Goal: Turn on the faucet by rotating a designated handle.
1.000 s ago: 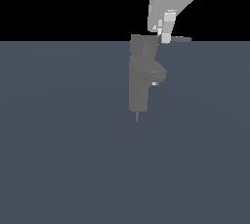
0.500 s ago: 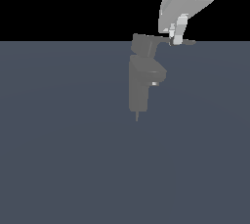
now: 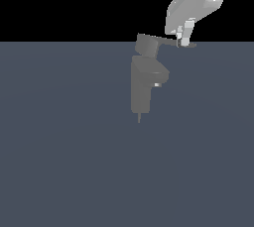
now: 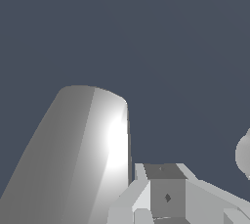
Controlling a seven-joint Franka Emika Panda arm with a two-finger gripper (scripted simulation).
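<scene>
The faucet (image 3: 140, 89) is a matte grey upright column in the middle of the exterior view. It has a short rounded spout (image 3: 158, 75) and a small bright nozzle tip (image 3: 157, 85). On top sits a blocky grey cap (image 3: 147, 45). The handle (image 3: 168, 41), a thin flat lever, runs from the cap toward the exterior view's right. My white gripper (image 3: 182, 40) comes down from the upper right. Its fingers stand close together against the lever near its outer end. The wrist view shows only close grey shapes, including a large pale rounded form (image 4: 83, 159) and a blocky grey piece (image 4: 166, 193).
A flat blue-grey floor (image 3: 59, 161) spreads under and around the faucet. Above its far edge there is only black background. No other objects show.
My gripper has moved toward the exterior view's right along the lever, from near the cap to near the lever's outer end. The column has not moved.
</scene>
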